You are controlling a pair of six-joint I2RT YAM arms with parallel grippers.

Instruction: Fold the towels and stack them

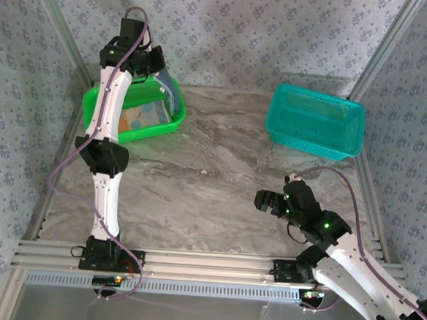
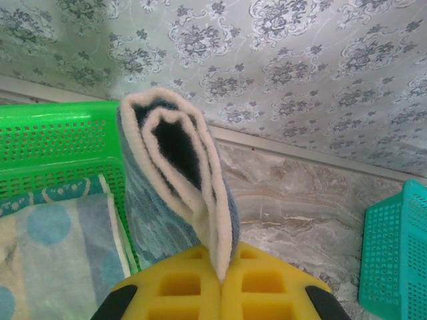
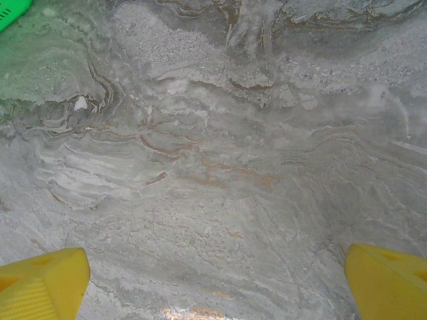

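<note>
A slate-blue towel point(image 2: 175, 180) with a cream underside hangs folded from my left gripper point(image 2: 221, 270), whose yellow fingers are shut on its edge. From above, that gripper point(image 1: 159, 65) sits over the right end of the green basket point(image 1: 153, 132), with the towel point(image 1: 171, 91) dangling at the basket's rim. A cream and grey-blue towel with light blue dots and an orange patch lies in the basket, and it also appears in the left wrist view point(image 2: 53, 247). My right gripper point(image 1: 269, 202) hovers open over the bare marble table point(image 3: 213, 167), nothing between its fingers.
A teal mesh basket point(image 1: 315, 119) stands at the back right of the table, its corner visible from the left wrist point(image 2: 393, 260). Patterned walls close in the back and sides. An aluminium frame rail point(image 1: 206, 266) runs along the near edge.
</note>
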